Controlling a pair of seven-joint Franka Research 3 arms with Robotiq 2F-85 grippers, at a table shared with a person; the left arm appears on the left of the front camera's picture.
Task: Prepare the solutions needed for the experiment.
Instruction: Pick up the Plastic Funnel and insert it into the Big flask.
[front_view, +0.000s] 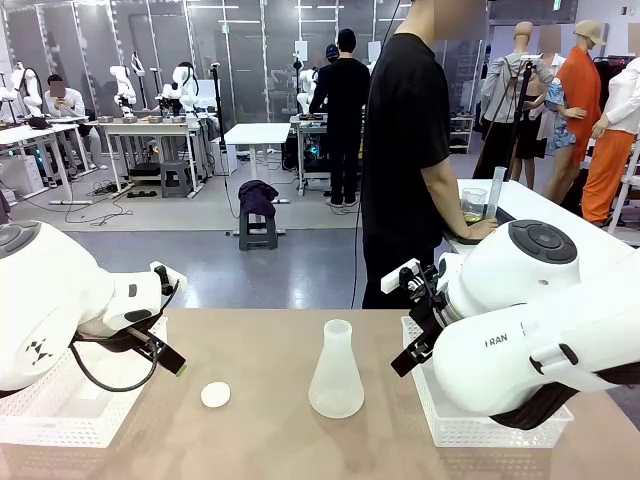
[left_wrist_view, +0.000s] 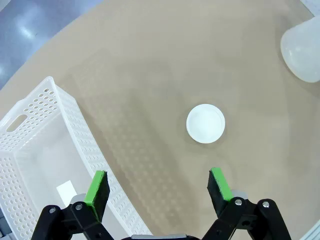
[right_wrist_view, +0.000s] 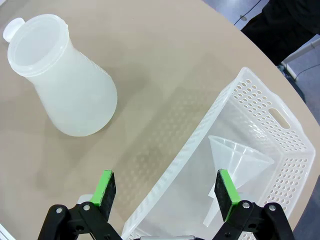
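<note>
A frosted conical flask (front_view: 336, 370) stands open in the middle of the tan table, with no liquid visible in it. A small white round cap (front_view: 215, 394) lies to its left. On a white table behind, a clear beaker holds a shallow yellowish layer, the solutions (front_view: 472, 214), beside the person's hand (front_view: 478, 230). My left gripper (front_view: 172, 362) hovers open over the table near the cap (left_wrist_view: 205, 123). My right gripper (front_view: 400, 325) hangs open to the right of the flask (right_wrist_view: 65, 85), above the basket's edge. Both left (left_wrist_view: 157, 187) and right (right_wrist_view: 167, 192) jaws hold nothing.
A white perforated basket (front_view: 60, 425) sits at the table's left, another (front_view: 470, 432) at the right. The right basket (right_wrist_view: 240, 80) holds a clear funnel (right_wrist_view: 237, 160). The left basket (left_wrist_view: 65, 107) holds a small white piece. A person in black stands at the far edge, turned toward the rear table.
</note>
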